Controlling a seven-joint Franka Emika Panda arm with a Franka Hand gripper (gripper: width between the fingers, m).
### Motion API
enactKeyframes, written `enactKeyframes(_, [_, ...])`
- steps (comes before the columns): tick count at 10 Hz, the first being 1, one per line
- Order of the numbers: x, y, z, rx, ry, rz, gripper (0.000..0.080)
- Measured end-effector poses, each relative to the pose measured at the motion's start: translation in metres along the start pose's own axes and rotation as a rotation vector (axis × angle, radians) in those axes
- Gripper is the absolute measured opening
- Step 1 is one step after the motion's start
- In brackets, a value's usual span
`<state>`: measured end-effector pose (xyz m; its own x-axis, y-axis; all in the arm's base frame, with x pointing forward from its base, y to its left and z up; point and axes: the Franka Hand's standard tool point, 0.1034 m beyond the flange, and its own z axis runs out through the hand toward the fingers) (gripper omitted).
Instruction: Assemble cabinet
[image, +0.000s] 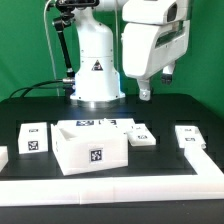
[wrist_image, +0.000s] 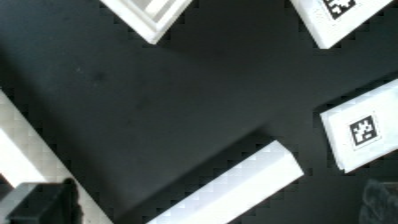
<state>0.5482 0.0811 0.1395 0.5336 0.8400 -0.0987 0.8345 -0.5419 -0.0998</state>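
Note:
The cabinet (image: 88, 148) is a large white open-topped box with a black-and-white tag on its front. It stands on the black table towards the exterior view's left of middle. My gripper (image: 145, 95) hangs high above the table, behind the box and to the exterior view's right of it, touching nothing. In the wrist view my gripper (wrist_image: 214, 205) is open and empty, with its dark fingers (wrist_image: 43, 204) far apart. A white bar (wrist_image: 231, 185) lies on the table far below them. A tagged white panel (wrist_image: 365, 125) lies beside the bar.
The white robot pedestal (image: 97, 65) stands at the back. The marker board (image: 100, 123) lies behind the box. Loose tagged white parts lie at the exterior view's left (image: 33, 138), middle (image: 140, 135) and right (image: 190, 135). A white rail (image: 110, 186) borders the table's front.

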Motion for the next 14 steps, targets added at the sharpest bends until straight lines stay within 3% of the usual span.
enactKeyframes(4, [0.0,0.0,0.0,0.0,0.0,-0.006,0.0797])
enactKeyframes(5, [-0.002,0.001,0.001,-0.01,0.01,-0.041,0.0797])
enactKeyframes(8, [-0.04,0.001,0.013,-0.088,0.063,-0.326,0.0797])
enactKeyframes(10, [-0.059,0.006,0.026,-0.123,0.07,-0.509,0.0797])
enactKeyframes(14, [-0.063,0.006,0.028,-0.117,0.068,-0.502,0.0797])
